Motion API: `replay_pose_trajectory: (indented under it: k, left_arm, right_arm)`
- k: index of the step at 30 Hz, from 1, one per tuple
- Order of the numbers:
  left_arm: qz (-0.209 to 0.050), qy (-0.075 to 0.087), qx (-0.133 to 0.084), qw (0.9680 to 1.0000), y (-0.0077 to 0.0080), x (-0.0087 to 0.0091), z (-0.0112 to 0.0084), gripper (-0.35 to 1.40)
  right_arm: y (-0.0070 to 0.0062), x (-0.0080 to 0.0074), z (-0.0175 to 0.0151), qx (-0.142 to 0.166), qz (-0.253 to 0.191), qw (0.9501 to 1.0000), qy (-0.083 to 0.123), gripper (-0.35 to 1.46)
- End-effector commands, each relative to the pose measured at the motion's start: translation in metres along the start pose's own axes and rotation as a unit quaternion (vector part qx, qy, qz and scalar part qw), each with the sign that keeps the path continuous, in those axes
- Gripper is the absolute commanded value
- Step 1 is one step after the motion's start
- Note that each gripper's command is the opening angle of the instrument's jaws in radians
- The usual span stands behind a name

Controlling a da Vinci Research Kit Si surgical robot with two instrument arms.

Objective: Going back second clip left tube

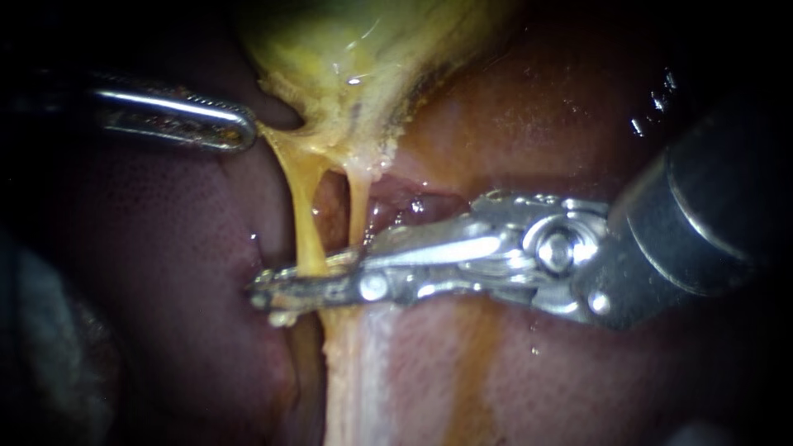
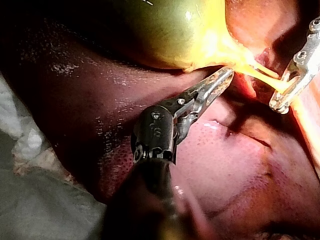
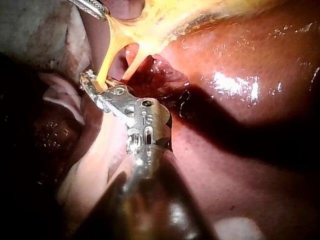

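The silver right instrument (image 1: pixel 266 293) has its jaws clamped on the thin yellow left tube (image 1: pixel 303 216). The steel left instrument (image 1: pixel 246 129) grips the yellow-green gallbladder (image 1: pixel 347 49) at its edge.

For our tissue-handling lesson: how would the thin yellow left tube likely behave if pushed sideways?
Probably floppy: the left tube stretches as a thin strand below the gallbladder. Likely slippery, given its wet sheen. Possibly fragile, being slender.

Endoscope: very close in, facing the two tubes (image 1: pixel 307 215) below the gallbladder (image 1: pixel 330 41), liver (image 1: pixel 537 116) behind. Left wrist camera: behind the left instrument (image 2: pixel 224 76), looking along its shaft to the gallbladder, set further back. Right wrist camera: behind the right instrument (image 3: pixel 89 81), looking down its shaft, close. Shared by all three: tubes, both instrument tips, gallbladder edge
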Motion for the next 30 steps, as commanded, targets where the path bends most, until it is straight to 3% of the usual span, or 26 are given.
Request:
replay_pose_trajectory:
  k: [1, 4, 10, 16, 23, 30]
  left_arm:
    - [0.000, 0.000, 0.000, 1.0000, 0.0000, 0.0000, 0.0000, -0.35]
    - [0.000, 0.000, 0.000, 1.0000, 0.0000, 0.0000, 0.0000, -0.35]
    - [0.000, 0.000, 0.000, 1.0000, 0.0000, 0.0000, 0.0000, -0.35]
    - [0.000, 0.000, 0.000, 1.0000, 0.0000, 0.0000, 0.0000, -0.35]
    - [0.000, 0.000, 0.000, 1.0000, 0.0000, -0.0001, 0.0001, -0.35]
    - [0.000, 0.000, 0.001, 1.0000, 0.0000, -0.0001, 0.0002, -0.35]
  right_arm:
    - [-0.0001, 0.0001, 0.0001, 0.004, 0.000, 1.0000, -0.002, -0.33]
    - [0.0003, -0.0002, 0.0007, 0.010, -0.001, 0.9999, -0.001, 0.09]
    - [0.0023, -0.0006, 0.0017, 0.021, -0.027, 0.9992, 0.021, 0.40]
    - [0.0042, -0.0007, 0.0019, 0.000, -0.072, 0.9969, 0.032, 0.46]
    - [0.0061, 0.0003, 0.0009, -0.036, -0.110, 0.9919, 0.054, 0.50]
    - [0.0066, 0.0002, -0.0004, -0.046, -0.154, 0.9854, 0.055, 0.50]
